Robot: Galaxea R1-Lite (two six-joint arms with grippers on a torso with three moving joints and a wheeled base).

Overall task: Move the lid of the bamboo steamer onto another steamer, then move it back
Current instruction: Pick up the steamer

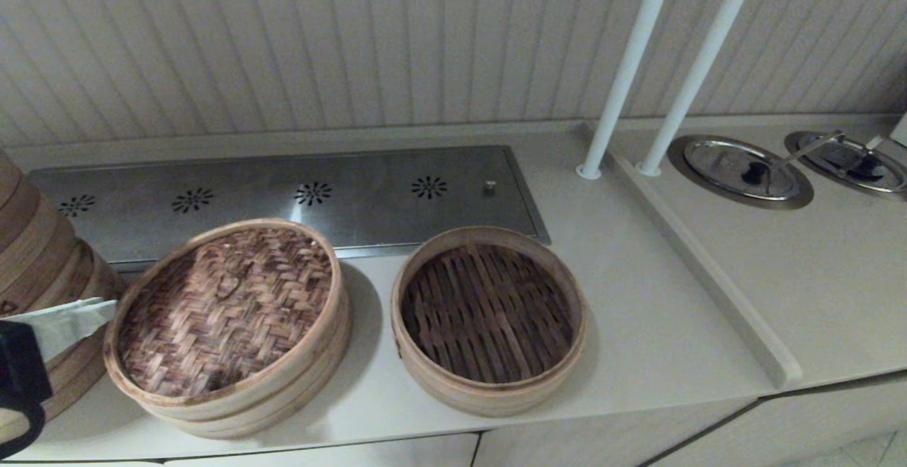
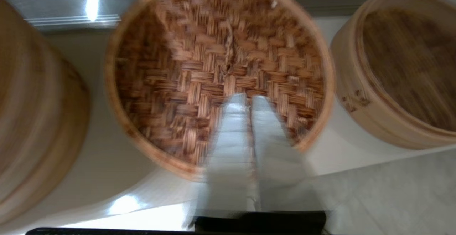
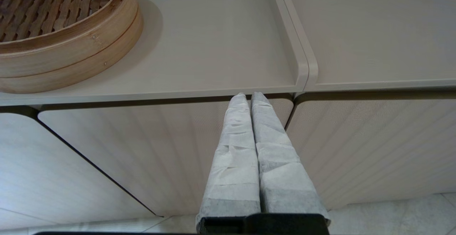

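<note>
The lid (image 1: 227,307) sits on a steamer at the counter's (image 1: 638,325) near left, woven top up, its small loop (image 1: 232,284) just past centre toward 12 o'clock. By its look it is light and fairly stiff, a thin bamboo hoop around a springy weave; the weave would dent under a hard pinch, and the rim is dry and not slippery. The loop is the natural handle, though thin and lying nearly flat, so fingers would have to slip under it or close across it. Failing that, the rim wall at 6 o'clock offers a firmer bite.

At 3 o'clock from the lid, close beside but apart, stands the other steamer (image 1: 489,318), open, its dark slats bare and ready to take the lid. At 9 o'clock a tall stack (image 1: 35,261) rises just beside the lid's steamer.

The left gripper (image 2: 248,97) hovers over the lid's near half, its wrapped fingers (image 2: 233,135) pressed together, holding nothing. The right gripper (image 3: 248,95) hangs parked below the counter edge, before the cabinet doors (image 3: 142,149), likewise clenched on nothing.
</note>
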